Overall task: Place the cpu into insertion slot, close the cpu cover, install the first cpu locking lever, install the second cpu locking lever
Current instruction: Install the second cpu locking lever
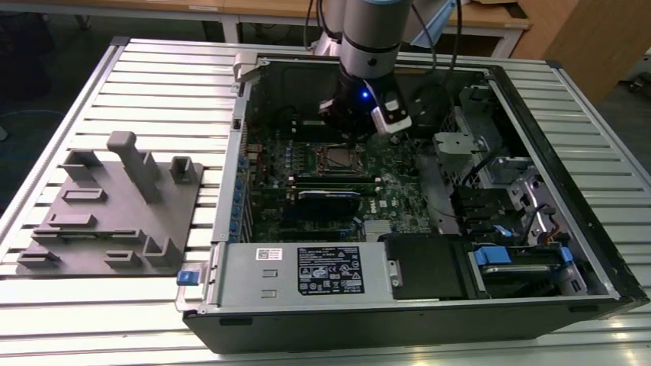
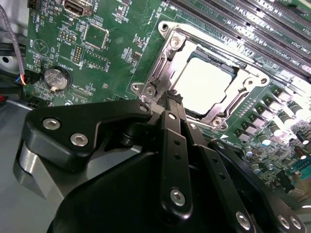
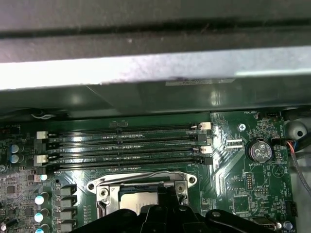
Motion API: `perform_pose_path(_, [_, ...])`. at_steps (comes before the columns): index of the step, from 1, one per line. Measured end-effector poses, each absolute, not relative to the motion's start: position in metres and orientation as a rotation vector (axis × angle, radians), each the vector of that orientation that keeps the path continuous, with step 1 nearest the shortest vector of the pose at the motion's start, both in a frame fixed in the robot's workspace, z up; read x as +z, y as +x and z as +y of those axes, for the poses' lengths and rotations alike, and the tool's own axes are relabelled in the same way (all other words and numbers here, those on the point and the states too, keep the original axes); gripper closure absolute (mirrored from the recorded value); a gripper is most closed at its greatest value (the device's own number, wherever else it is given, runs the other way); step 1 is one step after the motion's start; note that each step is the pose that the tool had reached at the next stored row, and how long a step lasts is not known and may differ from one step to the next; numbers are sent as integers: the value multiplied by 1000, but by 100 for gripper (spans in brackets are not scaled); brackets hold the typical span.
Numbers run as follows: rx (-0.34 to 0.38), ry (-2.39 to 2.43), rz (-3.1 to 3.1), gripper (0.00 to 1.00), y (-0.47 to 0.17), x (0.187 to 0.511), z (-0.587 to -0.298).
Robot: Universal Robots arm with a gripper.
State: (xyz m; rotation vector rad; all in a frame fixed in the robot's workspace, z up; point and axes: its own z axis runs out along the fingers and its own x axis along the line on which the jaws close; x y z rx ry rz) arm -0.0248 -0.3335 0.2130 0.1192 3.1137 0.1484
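The cpu (image 2: 206, 80) lies in the insertion slot (image 1: 341, 158) on the green motherboard, its pale face showing through the cut-out of the silvery cpu cover (image 2: 170, 48), which lies flat over it. In the first wrist view the cpu (image 3: 138, 200) and cover (image 3: 141, 178) sit just beyond the black fingers. My gripper (image 2: 172, 97) stands right at the socket frame's corner, fingers together with nothing between them; I cannot tell whether it touches. In the exterior view the gripper (image 1: 351, 139) hangs just above the slot's far edge.
Long black memory slots (image 3: 126, 145) run beside the socket, and a coin battery (image 2: 54, 77) sits nearby. The case wall (image 3: 155, 68) rises close behind. A power supply (image 1: 305, 271) and drive bays (image 1: 508, 229) fill the case. A grey fixture plate (image 1: 112, 213) lies at the exterior view's left.
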Motion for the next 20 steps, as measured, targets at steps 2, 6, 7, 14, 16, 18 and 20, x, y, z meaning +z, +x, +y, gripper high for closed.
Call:
perform_pose_path(2, [148, 119, 3114, 89, -25, 215, -334])
perform_pose_path(6, [148, 119, 3114, 89, -25, 222, -334])
perform_pose_path(7, [149, 119, 3114, 89, -25, 223, -334])
perform_pose_path(14, [148, 119, 3114, 89, -25, 225, -334])
perform_pose_path(16, [146, 119, 3114, 89, -25, 225, -336])
perform_pose_path(18, [142, 119, 3114, 89, -25, 225, -337])
perform_pose_path(20, [138, 119, 3114, 89, -25, 225, -338])
